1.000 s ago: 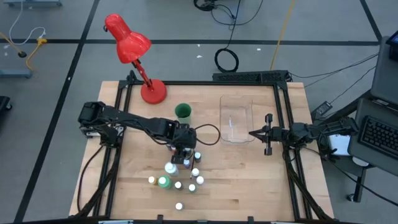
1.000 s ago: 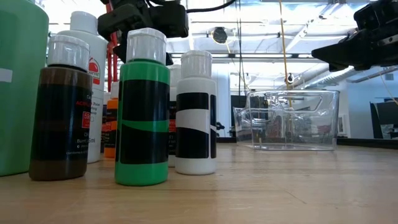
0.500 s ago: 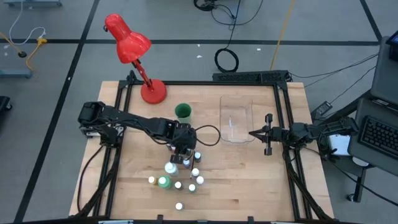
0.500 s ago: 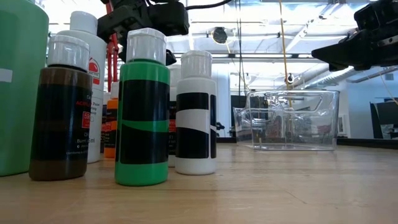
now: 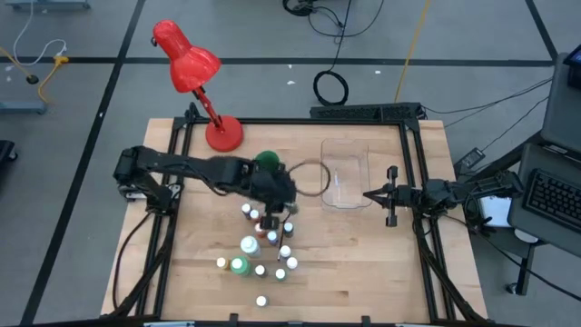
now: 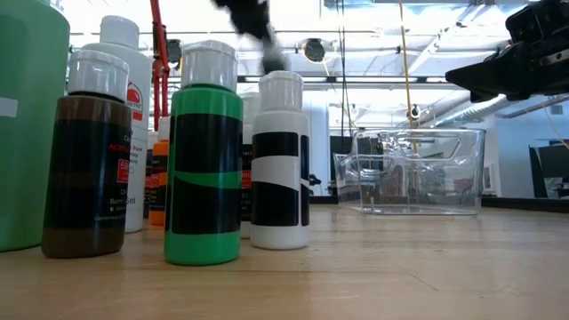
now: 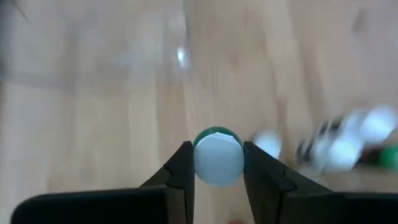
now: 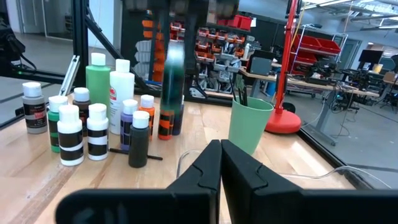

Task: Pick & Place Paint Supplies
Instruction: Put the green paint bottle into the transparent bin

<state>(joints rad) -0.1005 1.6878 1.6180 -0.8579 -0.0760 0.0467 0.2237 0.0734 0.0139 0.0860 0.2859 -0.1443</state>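
Observation:
My left gripper (image 5: 277, 193) hangs above the table between the green cup (image 5: 266, 162) and the cluster of small white-capped paint bottles (image 5: 263, 250). It is shut on a small dark green bottle (image 8: 175, 81). The big green bottle (image 8: 97, 84) and big white bottle (image 8: 122, 87) stand on their bases in the cluster. Dark brush handles (image 8: 239, 92) stick up out of the cup, and one brush (image 8: 134, 153) lies on the table. My right gripper (image 5: 368, 194) waits shut beside the clear tray (image 5: 345, 173). My left gripper (image 7: 217, 155) pinches the small green bottle at its white cap (image 7: 217, 160), one finger on each side. The fingers come from above, pointing down. The bottle hangs upright below them, lifted clear of the table and the other bottles.
A red desk lamp (image 5: 195, 77) stands at the far left corner. A black cable (image 5: 309, 186) loops over the wood near the cup. The clear tray sits at the far right, and bare wood (image 5: 363, 263) lies near and right of the bottle cluster.
My left gripper has risen from the bottle cluster and moved toward the table's far edge, fast enough to blur. The small green bottle came up with it and is now clear of the table. The other bottles stayed put.

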